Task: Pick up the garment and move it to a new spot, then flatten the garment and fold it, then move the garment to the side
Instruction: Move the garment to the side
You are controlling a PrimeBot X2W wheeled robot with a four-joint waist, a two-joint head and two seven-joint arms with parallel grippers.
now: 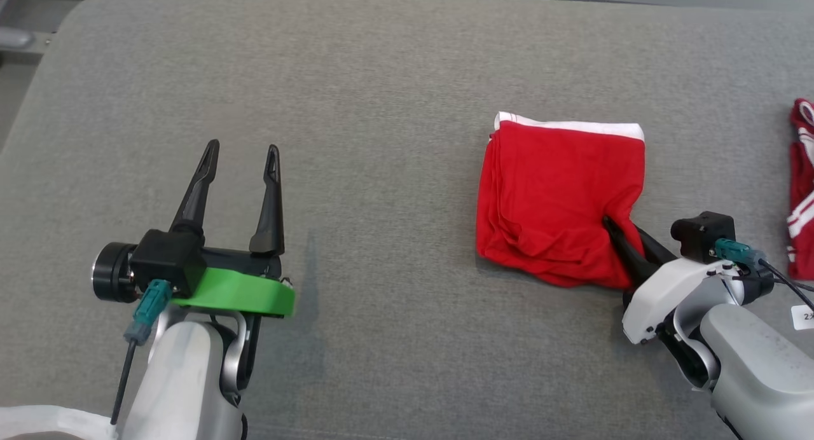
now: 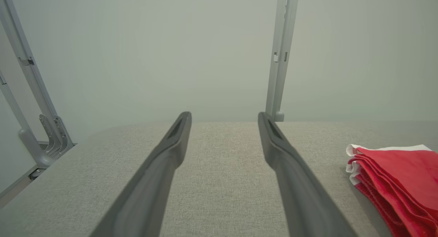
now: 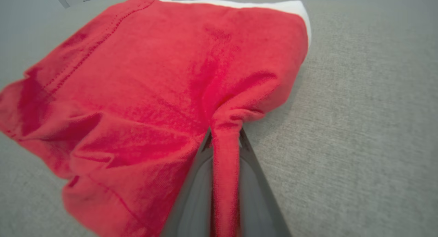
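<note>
With right jaws clamped on a corner of the folded garment (image 1: 559,185) and left jaws gaping empty, best drag it aside low.

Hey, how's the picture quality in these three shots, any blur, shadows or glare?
Head view: soft, even light, no glare, the left gripper casting a faint shadow on the grey surface. Left wrist view: its fingers go soft near the lens. Right wrist view: the red garment blurs close to the lens, sharper at its white band.

Made out a "2" on a white tag (image 1: 803,316) at the head view's right edge. Cut off beyond that.
</note>
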